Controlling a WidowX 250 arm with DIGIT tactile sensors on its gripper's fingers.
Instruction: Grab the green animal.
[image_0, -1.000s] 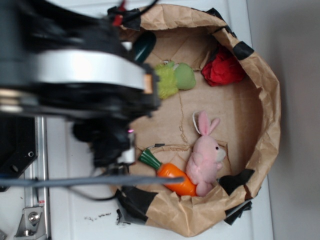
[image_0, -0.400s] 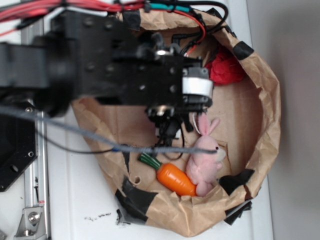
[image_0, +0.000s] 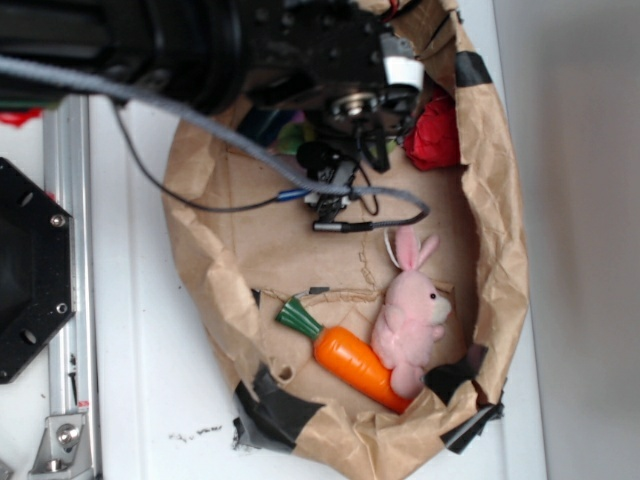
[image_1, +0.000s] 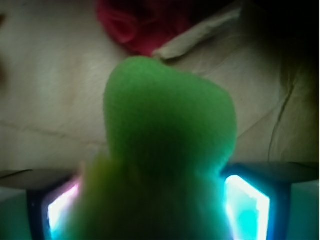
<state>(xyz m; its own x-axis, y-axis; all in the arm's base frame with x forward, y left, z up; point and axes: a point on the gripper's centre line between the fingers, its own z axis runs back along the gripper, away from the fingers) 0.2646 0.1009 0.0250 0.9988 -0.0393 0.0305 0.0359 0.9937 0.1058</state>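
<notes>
Now | hand (image_1: 155, 210) clamped on one green animal (image_1: 167, 145) | one rabbit (image_0: 410, 320) | one carrot (image_0: 345, 355)

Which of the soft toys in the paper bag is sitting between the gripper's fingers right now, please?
The green animal: it fills the wrist view between the gripper fingers. The pink rabbit lies apart, beside the carrot.

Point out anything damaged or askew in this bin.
The crumpled brown paper bin is torn and patched with black tape. The toys look intact: orange plastic carrot against the pink plush rabbit.
</notes>
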